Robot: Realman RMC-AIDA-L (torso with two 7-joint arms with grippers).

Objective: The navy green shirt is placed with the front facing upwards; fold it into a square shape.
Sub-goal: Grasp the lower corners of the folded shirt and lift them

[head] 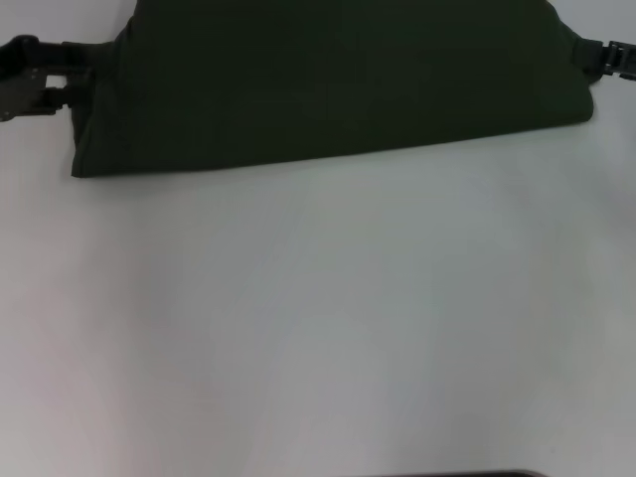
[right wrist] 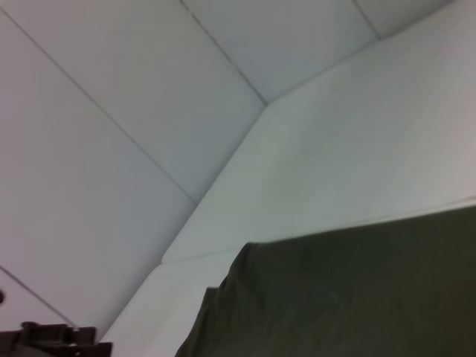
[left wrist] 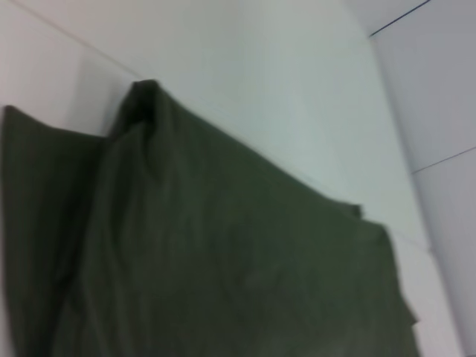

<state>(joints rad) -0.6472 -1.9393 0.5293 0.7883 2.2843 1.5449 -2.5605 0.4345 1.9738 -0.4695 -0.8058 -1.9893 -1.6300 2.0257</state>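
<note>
Shirt [head: 328,84] lies plain-side up at the table's [head: 318,328] far end, stretched between both grippers. Left gripper [head: 79,75] meets its left edge, right gripper [head: 588,55] its right corner; can't tell either grip. Near hem runs straight, wide bare tabletop in front.

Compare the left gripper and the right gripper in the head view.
The left gripper sits at the left side of the navy green shirt; the right gripper is at its right side. More of the left one shows, and it sits slightly nearer the camera. Both are dark and meet the cloth's edge on the white table.
</note>
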